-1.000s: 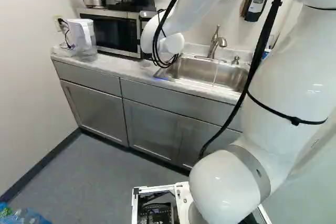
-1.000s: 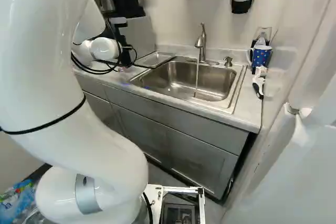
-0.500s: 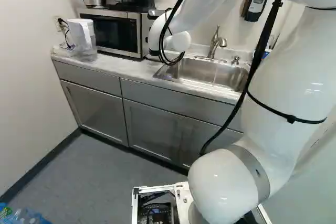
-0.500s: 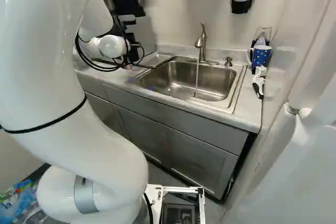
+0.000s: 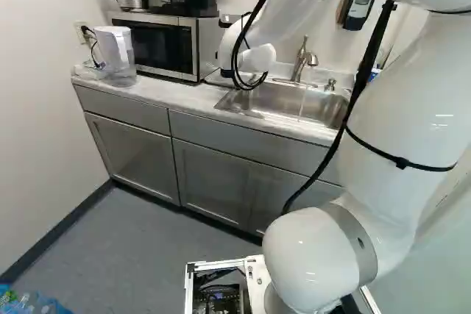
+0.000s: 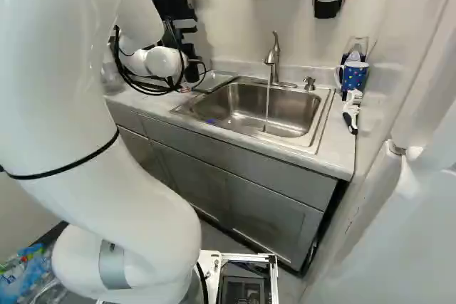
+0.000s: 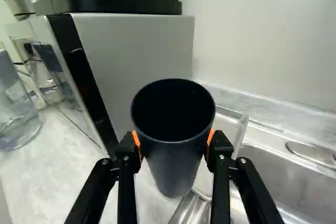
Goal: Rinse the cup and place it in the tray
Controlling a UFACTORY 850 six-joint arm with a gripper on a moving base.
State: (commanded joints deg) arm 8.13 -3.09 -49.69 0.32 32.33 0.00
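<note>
At the left of the right base view, my gripper shows partly behind cables, near the left end of the sink. In the wrist view, the gripper is shut on a dark blue cup, an orange pad against either side. The cup stands upright, its open rim toward the camera. Beyond and partly behind it lies a clear tray on the counter beside the sink. Water runs from the faucet into the basin.
A microwave stands close beside the cup, with a coffee maker on top. A clear pitcher is farther along the counter. A patterned mug and a brush sit right of the sink.
My forearm and wrist have shifted rightward along the counter in both base views, toward the sink, the gripper moving with them. The base has stayed put, and the water keeps running.
</note>
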